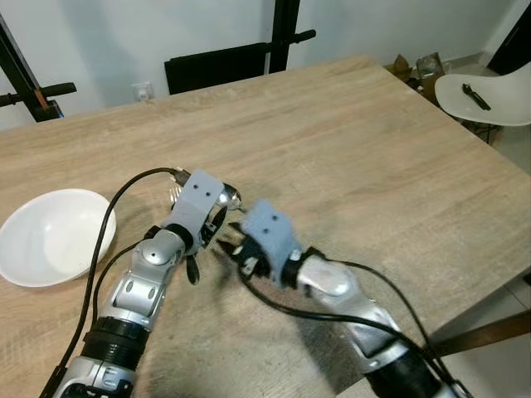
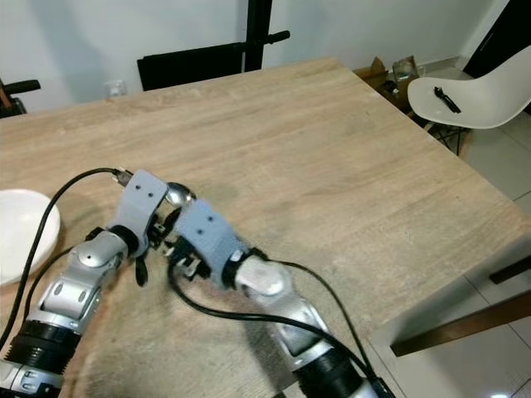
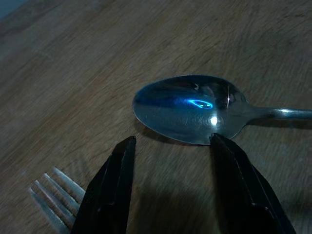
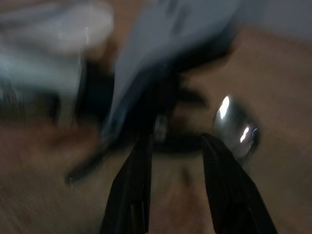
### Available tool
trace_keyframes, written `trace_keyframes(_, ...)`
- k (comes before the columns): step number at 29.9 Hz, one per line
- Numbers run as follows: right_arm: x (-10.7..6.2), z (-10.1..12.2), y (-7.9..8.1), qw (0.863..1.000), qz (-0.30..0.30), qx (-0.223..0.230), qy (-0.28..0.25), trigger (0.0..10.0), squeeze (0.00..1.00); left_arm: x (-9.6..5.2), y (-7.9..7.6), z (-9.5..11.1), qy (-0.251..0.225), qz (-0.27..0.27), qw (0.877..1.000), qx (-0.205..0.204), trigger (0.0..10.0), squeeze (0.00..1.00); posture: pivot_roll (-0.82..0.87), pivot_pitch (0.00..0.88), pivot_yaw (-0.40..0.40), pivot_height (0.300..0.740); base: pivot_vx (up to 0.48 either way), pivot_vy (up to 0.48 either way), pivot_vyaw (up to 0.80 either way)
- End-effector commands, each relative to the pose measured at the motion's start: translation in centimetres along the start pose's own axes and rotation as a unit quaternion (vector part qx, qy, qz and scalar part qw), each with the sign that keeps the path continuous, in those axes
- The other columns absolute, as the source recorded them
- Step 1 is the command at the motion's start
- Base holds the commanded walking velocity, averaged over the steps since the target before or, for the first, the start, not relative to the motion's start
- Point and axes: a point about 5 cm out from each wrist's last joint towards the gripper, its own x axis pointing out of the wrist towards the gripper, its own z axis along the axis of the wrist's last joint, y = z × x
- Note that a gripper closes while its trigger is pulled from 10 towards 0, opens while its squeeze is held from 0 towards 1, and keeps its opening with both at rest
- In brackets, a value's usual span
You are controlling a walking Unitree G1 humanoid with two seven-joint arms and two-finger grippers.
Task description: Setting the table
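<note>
A steel spoon point(image 3: 190, 109) lies on the wooden table point(image 1: 357, 157), its bowl point(image 1: 230, 197) showing beside my left wrist. A fork point(image 3: 53, 195) lies next to it, and I see just its tines. My left gripper point(image 3: 170, 144) is just beside the spoon's bowl, open, with one finger point(image 3: 222, 146) at the bowl's edge. My right gripper point(image 4: 175, 146) is also open and points at the left gripper from close by, with the spoon point(image 4: 236, 126) just beyond it; that view is blurred. A white bowl point(image 1: 54, 236) sits at the table's left.
A black chair back point(image 1: 216, 70) stands at the far side of the table. A white chair point(image 1: 489, 95) with a small black object on it is off the right corner. The table's right edge point(image 1: 489, 274) runs near my right arm.
</note>
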Motion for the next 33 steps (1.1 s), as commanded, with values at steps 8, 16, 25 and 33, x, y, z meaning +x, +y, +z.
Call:
trace_keyframes(8,-3.2,0.9,-5.1,0.997,-0.078,-0.021,-0.017,10.0,0.00,-0.6,0.2,-0.6,0.021,-0.017,1.000,0.009,10.0,0.00,-0.06,0.093,0.019,0.740,0.000,0.000,0.00)
trace_keyframes(16,-3.3,-1.8,-5.4,0.990,-0.030,-0.123,0.067,10.0,0.00,-0.8,0.7,-0.5,0.020,-0.021,0.999,0.025,10.0,0.00,-0.06,0.090,0.019,0.740,0.000,0.000,0.00)
trace_keyframes(25,-2.2,-2.7,-6.0,0.986,0.040,-0.145,0.077,10.0,0.00,-1.1,0.7,1.1,-0.015,-0.029,0.999,0.003,10.0,0.00,-0.05,0.089,0.011,0.740,0.000,0.000,0.00)
trace_keyframes(33,-1.3,-3.7,-5.3,0.984,0.089,-0.133,0.083,10.0,0.00,-1.8,1.1,2.6,-0.044,-0.035,0.998,-0.014,10.0,0.00,-0.05,0.091,0.013,0.740,0.000,0.000,0.00)
